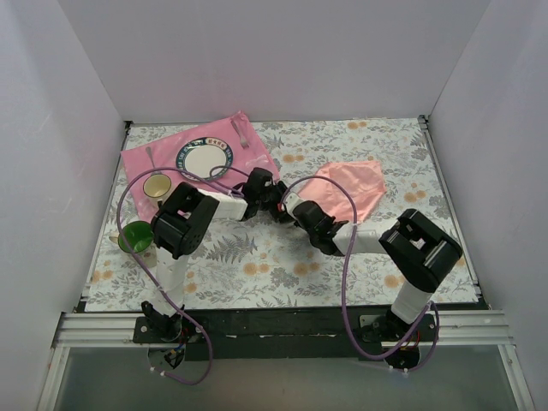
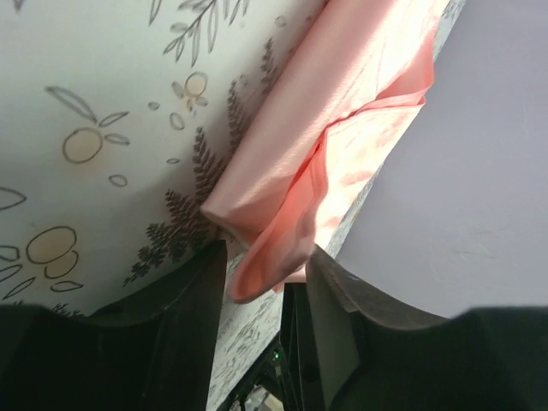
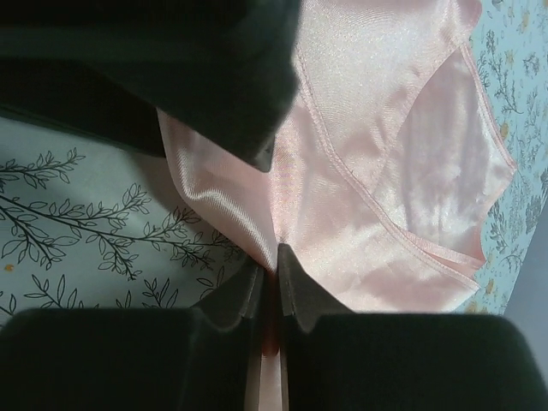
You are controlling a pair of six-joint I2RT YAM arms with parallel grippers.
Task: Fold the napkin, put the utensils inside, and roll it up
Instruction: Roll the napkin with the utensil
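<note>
Salmon-pink cloth shows in both wrist views. The right gripper (image 3: 276,257) is pinched tight on an edge of the napkin (image 1: 351,190), and the left gripper (image 2: 265,257) stands parted with a napkin corner loose between its fingers. The napkin lies rumpled and partly doubled over, right of centre on the floral tablecloth (image 1: 257,257), so folding looks unfinished. Farther back, the utensils (image 1: 241,134) seem to lie on the hot-pink mat (image 1: 257,158) beside the plate (image 1: 205,160); loading and rolling remain.

One floral-covered table (image 1: 257,265) carries one pale salmon-pink napkin (image 1: 355,184), one hot-pink mat (image 1: 137,167) and one plate (image 1: 205,158). Two pale utensils (image 1: 240,133) (image 1: 149,157) lie on the mat. There are two cups, a yellowish cup (image 1: 156,185) and a green cup (image 1: 135,236), and two robot arms (image 1: 184,223) (image 1: 419,248).
</note>
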